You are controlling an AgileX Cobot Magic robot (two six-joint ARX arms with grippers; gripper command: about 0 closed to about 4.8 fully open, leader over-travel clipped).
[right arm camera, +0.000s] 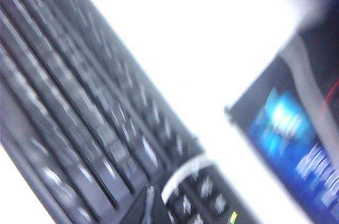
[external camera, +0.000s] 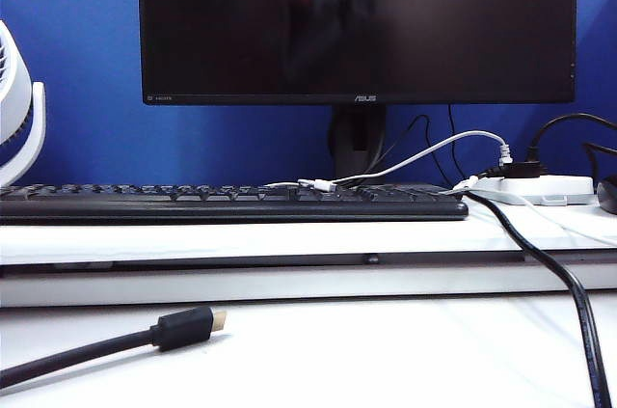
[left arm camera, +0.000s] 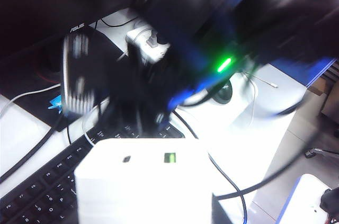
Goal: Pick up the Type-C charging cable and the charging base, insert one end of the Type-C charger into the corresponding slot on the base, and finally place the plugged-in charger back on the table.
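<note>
From my left wrist camera the charging base fills the foreground over the keyboard, port face up – I can't tell that left gripper's opening. The exterior camera shows only my right gripper, blurred, and the white cable running across the shelf toward the power strip. My right gripper is shut – its blurred camera shows a white cord lying across keys.

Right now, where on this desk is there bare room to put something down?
The lower table is mostly bare between the black cable at left and the black cord at right. The shelf strip in front of the keyboard is free but narrow. Crowded: around the power strip, with tangled cords.
</note>
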